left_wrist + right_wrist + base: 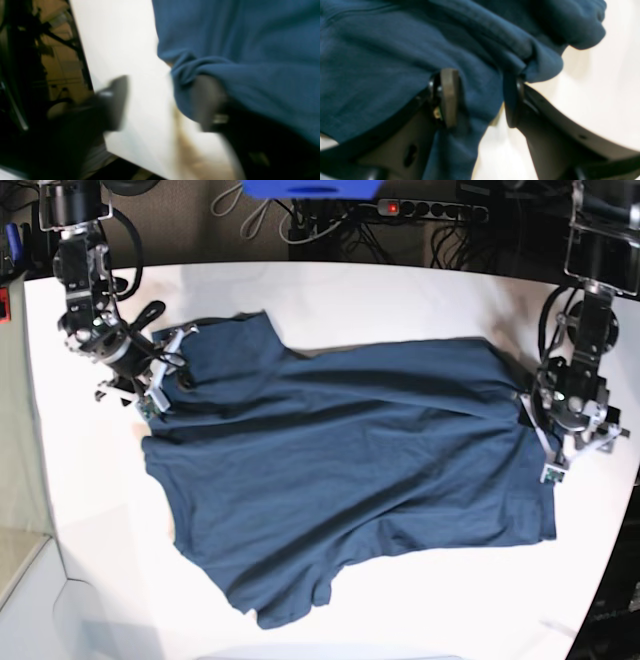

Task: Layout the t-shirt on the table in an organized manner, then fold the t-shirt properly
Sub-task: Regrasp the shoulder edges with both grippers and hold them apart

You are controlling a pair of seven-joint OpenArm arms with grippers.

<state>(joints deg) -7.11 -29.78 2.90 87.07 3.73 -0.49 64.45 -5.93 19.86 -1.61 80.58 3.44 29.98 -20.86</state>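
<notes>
Blurred black fingers point(113, 102) of the left pincer point(160, 103) fill the foreground of the left wrist view, standing wide apart with bare white tabletop point(120, 45) between them; one finger sits clear over the white surface, the other lies against a rolled edge of the t-shirt point(250, 50), and nothing is clamped between the two. In the right wrist view the right pincer point(480, 97) has its jaws partly apart with a thick bunch of the dark blue cloth between them, and a rolled fold drapes over the right-hand finger point(512, 100); the frame is soft, but the fabric is not gripped. Seen from the base camera, the t-shirt point(350, 470) lies spread across the middle of the tabletop point(330, 290), roughly flat with long diagonal wrinkles, one sleeve pointing to the far left corner and the hem toward the near edge. At the cloth's left edge sits the right pincer point(160, 375); at its right edge the left pincer point(545, 435). Cables and a power strip point(430, 210) lie beyond the far side.
</notes>
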